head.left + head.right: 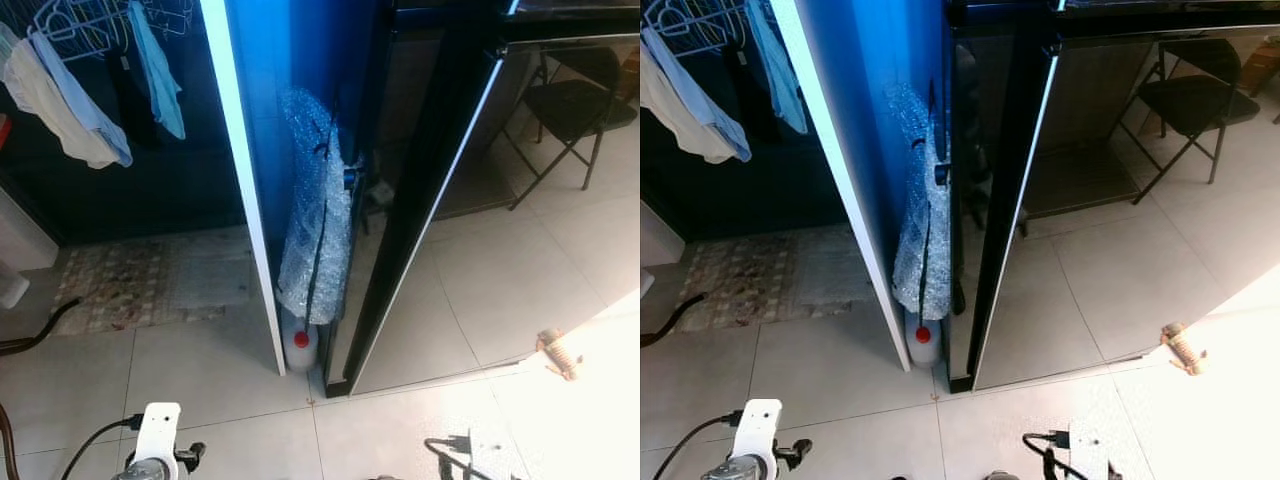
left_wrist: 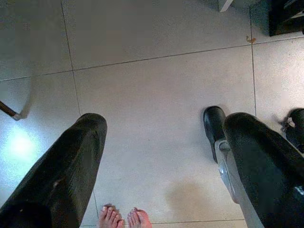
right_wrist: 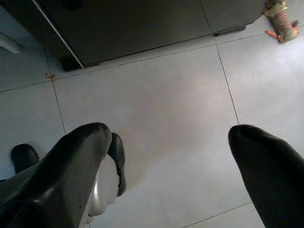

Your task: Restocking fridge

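Black fridge (image 1: 420,200) ahead, both end effectors low, apart

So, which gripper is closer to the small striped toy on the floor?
The right. The right gripper hangs open over the tiles with the striped toy just ahead of it; the left gripper hangs open on the robot's far side.

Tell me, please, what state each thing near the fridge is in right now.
Fridge: doors shut.
Bubble-wrapped bundle: upright, wedged beside the fridge.
Red-capped jug: capped, on the floor.
Folding chair: unfolded.
Left gripper: open, above the floor.
Right gripper: open, above the floor.
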{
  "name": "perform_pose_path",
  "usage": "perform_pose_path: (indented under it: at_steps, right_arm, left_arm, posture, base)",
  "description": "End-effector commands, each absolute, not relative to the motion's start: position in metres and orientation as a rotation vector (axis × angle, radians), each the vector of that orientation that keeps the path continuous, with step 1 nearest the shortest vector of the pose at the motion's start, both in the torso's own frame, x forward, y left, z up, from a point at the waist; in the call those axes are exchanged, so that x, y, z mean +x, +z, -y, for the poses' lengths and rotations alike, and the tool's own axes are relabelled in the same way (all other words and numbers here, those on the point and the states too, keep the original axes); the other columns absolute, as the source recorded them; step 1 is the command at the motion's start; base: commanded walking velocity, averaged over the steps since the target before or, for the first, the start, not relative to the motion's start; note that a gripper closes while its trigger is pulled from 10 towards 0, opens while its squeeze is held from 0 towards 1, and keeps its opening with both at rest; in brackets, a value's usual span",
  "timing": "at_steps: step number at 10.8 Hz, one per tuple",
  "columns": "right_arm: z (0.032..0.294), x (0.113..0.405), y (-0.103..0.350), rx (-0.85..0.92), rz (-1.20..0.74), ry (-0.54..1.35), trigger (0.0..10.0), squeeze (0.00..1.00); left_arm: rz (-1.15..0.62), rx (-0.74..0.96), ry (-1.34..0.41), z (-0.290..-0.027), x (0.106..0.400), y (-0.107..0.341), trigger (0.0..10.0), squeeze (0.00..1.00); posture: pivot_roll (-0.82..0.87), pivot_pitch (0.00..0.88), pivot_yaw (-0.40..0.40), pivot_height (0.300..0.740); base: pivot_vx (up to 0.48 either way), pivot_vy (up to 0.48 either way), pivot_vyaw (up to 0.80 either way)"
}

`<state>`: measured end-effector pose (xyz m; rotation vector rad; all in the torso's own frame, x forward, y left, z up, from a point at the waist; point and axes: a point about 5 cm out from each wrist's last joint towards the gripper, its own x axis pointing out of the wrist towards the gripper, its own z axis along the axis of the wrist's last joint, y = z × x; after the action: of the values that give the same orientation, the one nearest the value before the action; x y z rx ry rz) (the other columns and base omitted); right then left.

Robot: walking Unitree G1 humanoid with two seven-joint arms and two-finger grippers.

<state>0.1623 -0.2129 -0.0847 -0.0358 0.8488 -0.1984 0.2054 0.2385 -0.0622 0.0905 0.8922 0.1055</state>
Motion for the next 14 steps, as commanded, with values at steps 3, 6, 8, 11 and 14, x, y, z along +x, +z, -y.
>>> perform_pose_path:
  at_steps: [3,6,8,11,14]
  right_arm:
    - [0.2073,0.1576,-0.0874,-0.017,-0.856,-0.194,10.0,0.00]
    - [0.2030,0.1566,-0.0889,0.001,-0.870,-0.185,10.0,0.00]
    - [0.2011,0.1567,-0.0895,0.007,-0.878,-0.174,10.0,0.00]
    - [0.2017,0.1556,-0.0896,0.017,-0.877,-0.172,10.0,0.00]
    - [0.2016,0.1556,-0.0897,0.023,-0.879,-0.168,10.0,0.00]
  left_arm:
    - [-0.933,0.091,0.115,-0.2432,0.1931,-0.0678,10.0,0.00]
    - [-0.939,0.100,0.108,-0.2442,0.1919,-0.0682,10.0,0.00]
    - [-0.940,0.100,0.107,-0.2447,0.1919,-0.0680,10.0,0.00]
    - [-0.941,0.099,0.106,-0.2440,0.1916,-0.0683,10.0,0.00]
    - [-0.940,0.095,0.108,-0.2435,0.1924,-0.0681,10.0,0.00]
  posture:
    - [-0.22,0.146,0.040,0.740]
    - [-0.21,0.142,0.042,0.740]
    - [-0.21,0.142,0.041,0.740]
    - [-0.22,0.148,0.037,0.740]
    - [-0.21,0.162,0.033,0.740]
  base:
    - [0.000,0.000,0.77]
    - [0.000,0.000,0.18]
    - [0.000,0.000,0.00]
    - [-0.081,0.000,0.00]
    - [-0.251,0.000,0.00]
